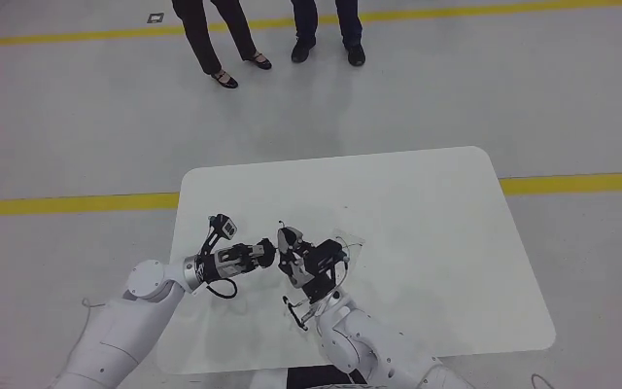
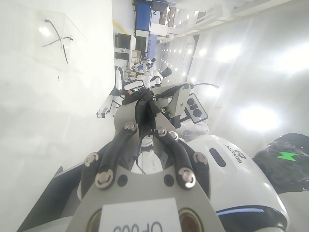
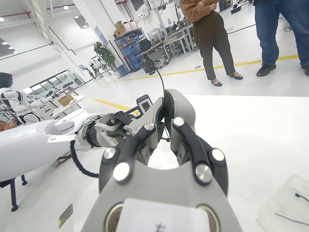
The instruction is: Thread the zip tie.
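So, step in hand looks like lining up the ends; loop not yet made. Right gripper (image 3: 165,100) has its jaws pressed together on the zip tie (image 3: 161,80), held in the air over the table (image 1: 437,194). Strap arcs up from the pads, short tip pokes out below. Left gripper (image 2: 144,97) sits just beside it, jaws drawn together, but can't tell if they nip anything. Next move prob. needs the tail bent round & fed straight into the head slot, w/ fine alignment. Tie's far end is lost vs dark bkgd clutter, so head vs tail unclear. Spare ties (image 2: 58,38) lie in a clear tray (image 2: 74,25) near by.
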